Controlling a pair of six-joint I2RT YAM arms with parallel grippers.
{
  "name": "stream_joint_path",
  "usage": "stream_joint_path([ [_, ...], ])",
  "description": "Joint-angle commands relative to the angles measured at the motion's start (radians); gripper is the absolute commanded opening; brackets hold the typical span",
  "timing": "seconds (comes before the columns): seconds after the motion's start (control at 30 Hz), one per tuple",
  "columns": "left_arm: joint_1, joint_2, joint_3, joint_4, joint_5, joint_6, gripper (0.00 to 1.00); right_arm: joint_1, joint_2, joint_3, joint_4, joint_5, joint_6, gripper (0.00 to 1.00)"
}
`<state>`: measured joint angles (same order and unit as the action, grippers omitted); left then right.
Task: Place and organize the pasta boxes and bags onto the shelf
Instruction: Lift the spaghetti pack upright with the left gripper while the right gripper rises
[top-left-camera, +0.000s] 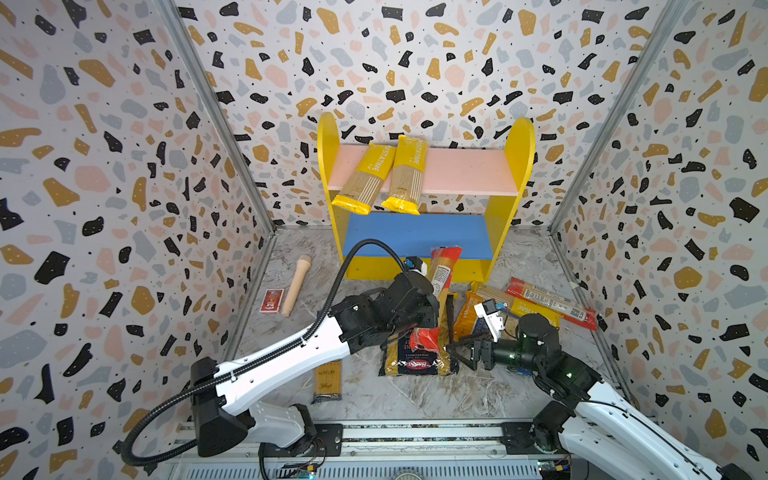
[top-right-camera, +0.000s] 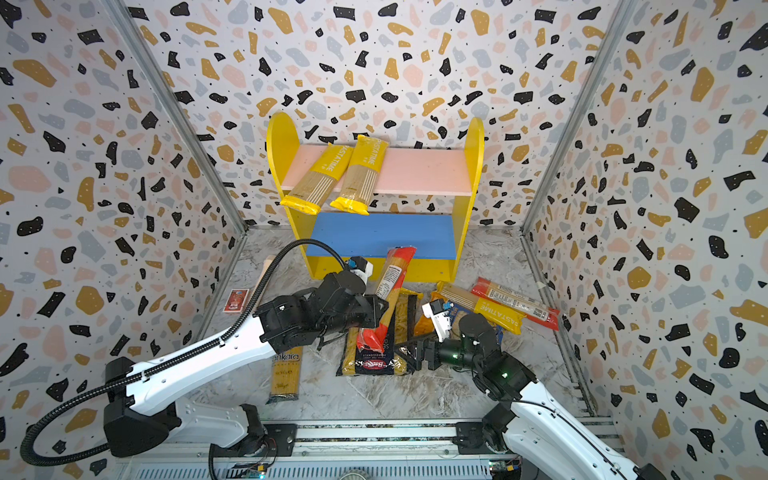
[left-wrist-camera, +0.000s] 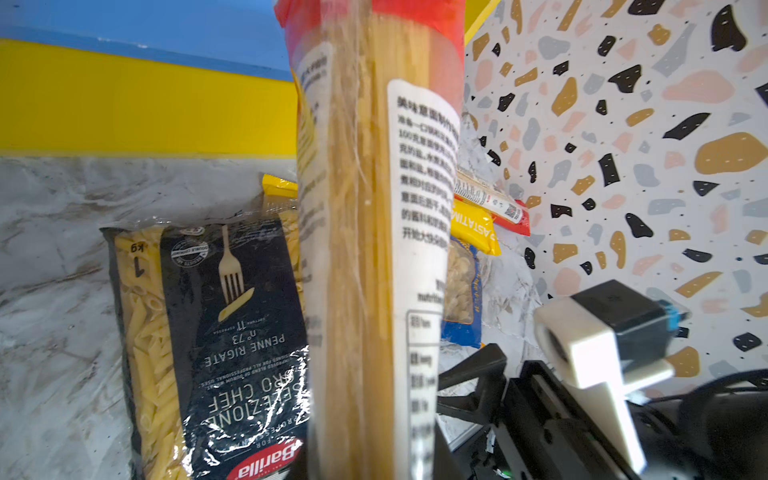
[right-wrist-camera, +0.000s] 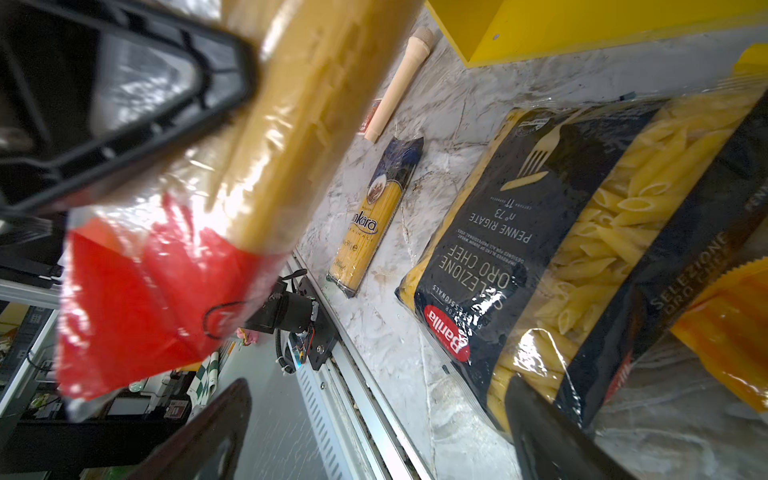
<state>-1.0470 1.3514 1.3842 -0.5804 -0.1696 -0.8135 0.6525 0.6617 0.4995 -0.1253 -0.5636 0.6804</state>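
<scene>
Spaghetti pack (top-left-camera: 441, 277) clamped in left hand (top-left-camera: 433, 318), tilted upright above penne bag (top-left-camera: 415, 362).

The left arm (top-left-camera: 282, 361) covers the far end of the ankara pack (top-left-camera: 328, 380) in a top view; the red-ended spaghetti pack (left-wrist-camera: 365, 208) overruns the left wrist view's edges, its label blurred.

And here we are in a robot lab's staged booth: terrazzo-print panel walls (top-left-camera: 104, 187) in aluminium framing (top-left-camera: 218, 120), marble-look counter (top-left-camera: 457, 399), mounting rail (top-left-camera: 415, 434) carrying two white arms (top-left-camera: 282, 361), toy-bright shelf (top-left-camera: 521, 158) just beyond the left end effector (top-left-camera: 432, 316).
</scene>
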Motion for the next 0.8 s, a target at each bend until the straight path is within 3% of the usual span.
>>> stream_joint_path([
  [0.0,-0.022,-0.008,0.121,0.102,-0.021,0.056,0.21,0.002,-0.028,0.071,-0.054,0.03,-0.032,0.95],
  [0.37,-0.039,0.077,0.385,0.017,-0.064,0.133,0.21,0.0,-0.048,0.121,-0.104,0.042,-0.048,0.95],
  [0.57,-0.039,0.215,0.668,-0.077,-0.089,0.206,0.21,0.0,-0.05,0.153,-0.129,0.044,-0.06,0.95],
  [0.77,-0.019,0.404,1.064,-0.201,-0.148,0.277,0.21,-0.003,-0.054,0.187,-0.163,0.054,-0.075,0.95],
])
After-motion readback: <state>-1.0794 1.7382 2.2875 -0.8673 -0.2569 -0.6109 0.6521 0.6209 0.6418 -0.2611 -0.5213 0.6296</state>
